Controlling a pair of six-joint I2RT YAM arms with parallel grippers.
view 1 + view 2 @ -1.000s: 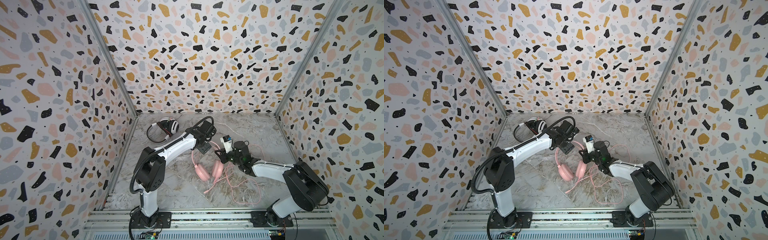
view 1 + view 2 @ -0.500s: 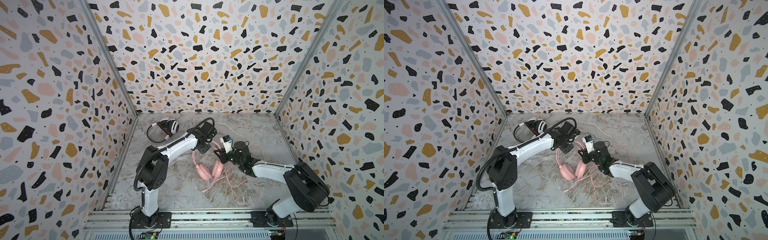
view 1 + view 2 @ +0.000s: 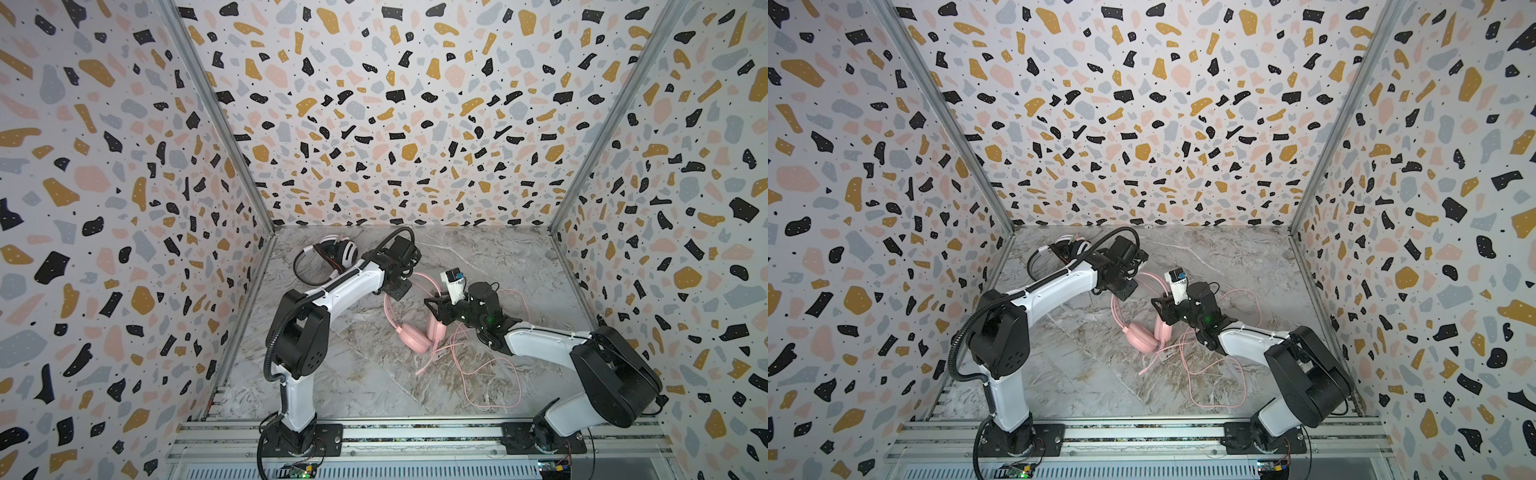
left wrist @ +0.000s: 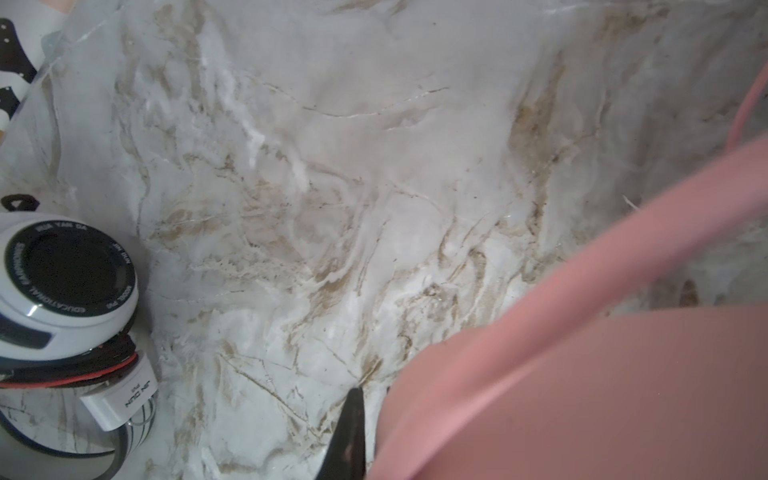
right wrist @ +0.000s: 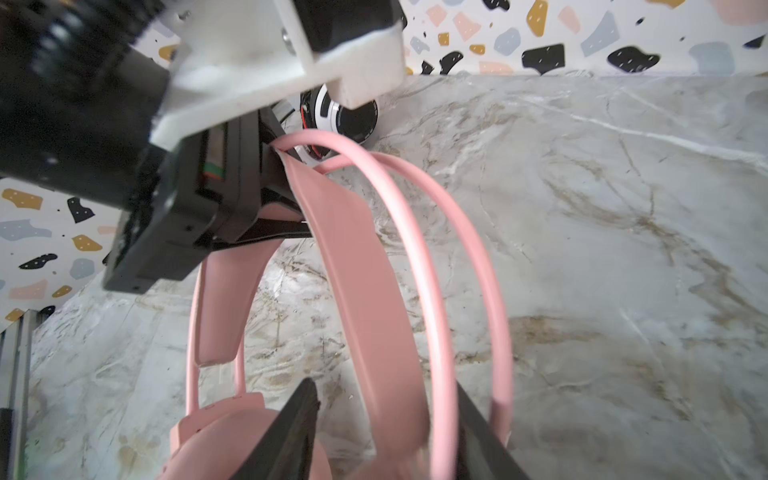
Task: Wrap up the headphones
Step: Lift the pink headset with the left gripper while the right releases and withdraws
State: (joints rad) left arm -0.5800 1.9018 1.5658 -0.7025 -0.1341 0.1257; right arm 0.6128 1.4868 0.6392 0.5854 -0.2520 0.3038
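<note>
Left gripper (image 3: 395,291): clamped on the band (image 5: 357,270) of the pink headset (image 3: 411,338), at the band's 12 o'clock end; same pinch visible in the right wrist view. Right gripper (image 5: 384,386): jaws apart, straddling the band close to the cups (image 3: 1142,338), gripping nothing. Cups apparently resting on the table (image 3: 478,257) near centre, at 6 o'clock from the clamp. Cable (image 3: 428,366) loose, sprawled toward 4 o'clock of the cups. White headset (image 3: 343,251) parked at 11 o'clock, well apart.

Step in hand, by judgement: anchoring with left, freeing right for the cable. Hold the left clamp firm and low to stop cup swing. Back right straight off the band, clear of the thin hoops (image 5: 500,324) just beside its jaws. Take the cable near the cup end, not the plug end, for orderly slack. Wind in snug, even turns; avoid tugging against the left pinch. Watch for loops catching under the right arm (image 3: 540,340).
</note>
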